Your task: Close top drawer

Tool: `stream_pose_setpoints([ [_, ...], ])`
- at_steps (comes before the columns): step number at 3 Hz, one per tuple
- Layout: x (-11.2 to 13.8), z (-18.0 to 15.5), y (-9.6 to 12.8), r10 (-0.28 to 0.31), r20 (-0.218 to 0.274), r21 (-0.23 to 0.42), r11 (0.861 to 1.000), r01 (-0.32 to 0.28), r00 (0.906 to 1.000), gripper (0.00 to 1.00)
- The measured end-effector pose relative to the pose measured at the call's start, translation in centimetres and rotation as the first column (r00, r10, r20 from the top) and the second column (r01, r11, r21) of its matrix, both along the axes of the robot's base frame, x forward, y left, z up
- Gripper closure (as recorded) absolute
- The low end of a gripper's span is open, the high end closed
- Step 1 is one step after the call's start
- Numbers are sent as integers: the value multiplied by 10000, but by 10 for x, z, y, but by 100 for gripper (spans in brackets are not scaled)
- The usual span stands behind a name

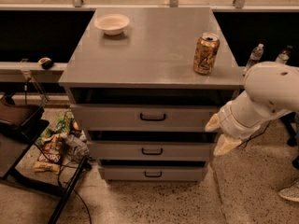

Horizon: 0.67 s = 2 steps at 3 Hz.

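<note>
The top drawer point(117, 118) is the uppermost of three in a grey cabinet, with a small black bar handle point(153, 117) at its centre. Its front panel stands a little out from under the countertop, with a dark gap above it. My gripper point(219, 134) hangs at the end of the white arm point(266, 94), just off the right end of the top drawer's front and level with it and the middle drawer. I cannot tell whether it touches the drawer.
On the countertop point(154, 55) stand a gold can point(206, 53) near the right front edge and a white bowl point(112, 24) at the back left. The middle drawer point(152, 150) and bottom drawer point(153, 173) are below. Bags and cables point(56, 143) lie on the floor at left.
</note>
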<state>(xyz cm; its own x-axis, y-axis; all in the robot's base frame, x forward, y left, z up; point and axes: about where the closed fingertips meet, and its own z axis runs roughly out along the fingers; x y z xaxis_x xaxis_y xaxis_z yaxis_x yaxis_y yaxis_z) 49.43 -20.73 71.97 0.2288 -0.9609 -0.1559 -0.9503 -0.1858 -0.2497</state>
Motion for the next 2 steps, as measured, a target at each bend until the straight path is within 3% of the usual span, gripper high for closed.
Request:
stream_pose_setpoints([
  [1, 0, 0, 0, 0, 0, 0, 10000, 0, 10000, 0],
  [2, 0, 0, 0, 0, -1, 0, 10000, 0, 10000, 0],
])
